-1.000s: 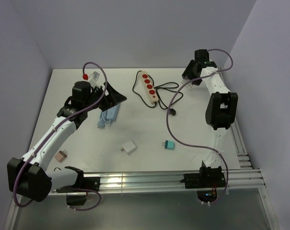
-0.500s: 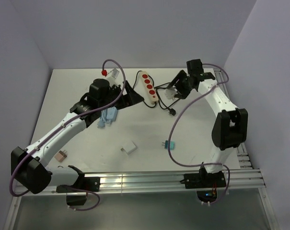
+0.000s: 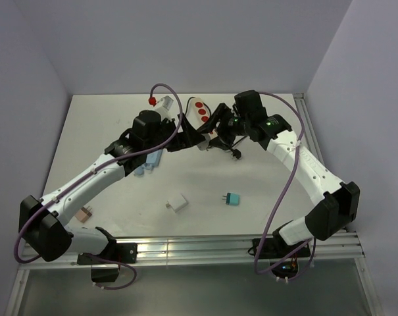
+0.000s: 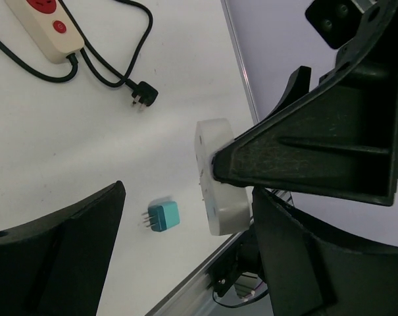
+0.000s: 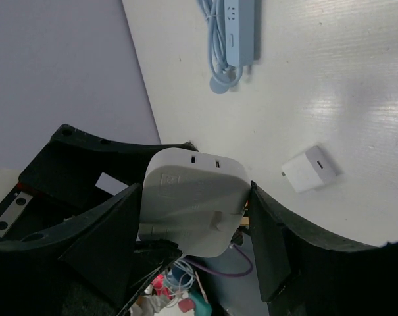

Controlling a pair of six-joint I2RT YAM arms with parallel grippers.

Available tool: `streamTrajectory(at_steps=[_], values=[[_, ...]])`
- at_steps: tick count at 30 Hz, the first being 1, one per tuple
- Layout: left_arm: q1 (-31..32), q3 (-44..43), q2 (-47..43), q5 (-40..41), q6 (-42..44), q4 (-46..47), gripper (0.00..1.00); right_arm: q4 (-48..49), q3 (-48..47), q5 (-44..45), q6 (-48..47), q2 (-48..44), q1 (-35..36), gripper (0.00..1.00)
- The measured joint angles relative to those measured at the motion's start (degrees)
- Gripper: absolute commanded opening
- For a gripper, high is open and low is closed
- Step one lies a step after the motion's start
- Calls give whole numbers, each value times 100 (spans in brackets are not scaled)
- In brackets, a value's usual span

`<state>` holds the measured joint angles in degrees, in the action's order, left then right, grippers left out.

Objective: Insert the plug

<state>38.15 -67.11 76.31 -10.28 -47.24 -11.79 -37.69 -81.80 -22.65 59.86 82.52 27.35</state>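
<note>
My right gripper (image 5: 193, 227) is shut on a white plug adapter (image 5: 192, 197) and holds it in the air over the middle of the table. In the top view the right gripper (image 3: 220, 129) meets my left gripper (image 3: 187, 135) tip to tip. The left gripper (image 4: 185, 263) is open, its jaws wide apart, and the white adapter (image 4: 218, 176) hangs just in front of them without touching. A cream power strip with red sockets (image 3: 201, 112) lies just behind both grippers; it also shows in the left wrist view (image 4: 44, 26).
A teal plug (image 3: 232, 199) and a white charger cube (image 3: 177, 203) lie on the table nearer the front. A blue power strip (image 3: 149, 161) lies under the left arm. The strip's black cord plug (image 3: 236, 153) and a pink item (image 3: 85, 213) lie nearby. A metal rail (image 3: 218, 247) runs along the front edge.
Both arms have swung in toward the table's middle. The right gripper has come left from the back right with the white adapter. The left gripper has moved right to face it.
</note>
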Motion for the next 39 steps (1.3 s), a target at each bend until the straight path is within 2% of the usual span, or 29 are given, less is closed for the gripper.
streamTrajectory(at_steps=[5, 7, 13, 17, 18, 19, 20, 21, 22, 23, 24, 26, 28, 29, 31, 32, 34, 35, 39], values=[[114, 46, -4, 107, 0, 39, 82, -9, 151, -59, 188, -22, 2, 0], [136, 55, -4, 116, -2, 39, 79, 2, 151, -83, 238, -22, 20, 1], [153, 55, -4, 118, -7, 31, 61, 111, 146, -120, 522, -22, 114, 2], [168, 57, -37, 101, -28, 52, 39, 136, 144, -114, 640, -20, 216, 4], [170, 57, -52, 90, -24, 52, 29, 140, 144, -105, 660, -20, 238, 5], [186, 57, -85, 79, -35, 59, 24, 149, 144, -103, 678, -20, 271, 6], [195, 57, -118, 70, 4, 48, 13, 166, 144, -61, 704, -20, 306, 7], [195, 57, -146, 79, 50, 7, 5, 170, 144, -37, 704, -20, 334, 11], [197, 57, -162, 81, 83, -26, 0, 170, 144, -13, 721, -20, 354, 13], [195, 57, -173, 90, 122, -48, 0, 177, 144, 4, 719, -22, 367, 16], [195, 59, -175, 92, 133, -57, 0, 177, 146, 17, 719, -22, 378, 24], [195, 66, -201, 94, 138, -96, 0, 177, 146, 13, 706, -22, 393, 33], [195, 127, -280, 90, 160, -87, 0, 173, 146, -15, 662, -42, 417, 45], [195, 153, -328, 81, 181, -96, 0, 166, 146, -33, 645, -57, 435, 57], [184, 199, -431, 7, 254, -90, 0, 166, 146, -42, 581, -122, 468, 65], [164, 219, -494, -66, 291, -81, 0, 157, 146, -39, 546, -179, 479, 75], [111, 227, -590, -251, 308, -83, 0, 155, 144, -57, 374, -308, 494, 77], [48, 238, -645, -334, 306, -98, 0, 146, 144, -63, 254, -407, 496, 86], [-352, 382, -883, -787, 378, -96, 0, 17, 116, -70, -317, -850, 407, 86]])
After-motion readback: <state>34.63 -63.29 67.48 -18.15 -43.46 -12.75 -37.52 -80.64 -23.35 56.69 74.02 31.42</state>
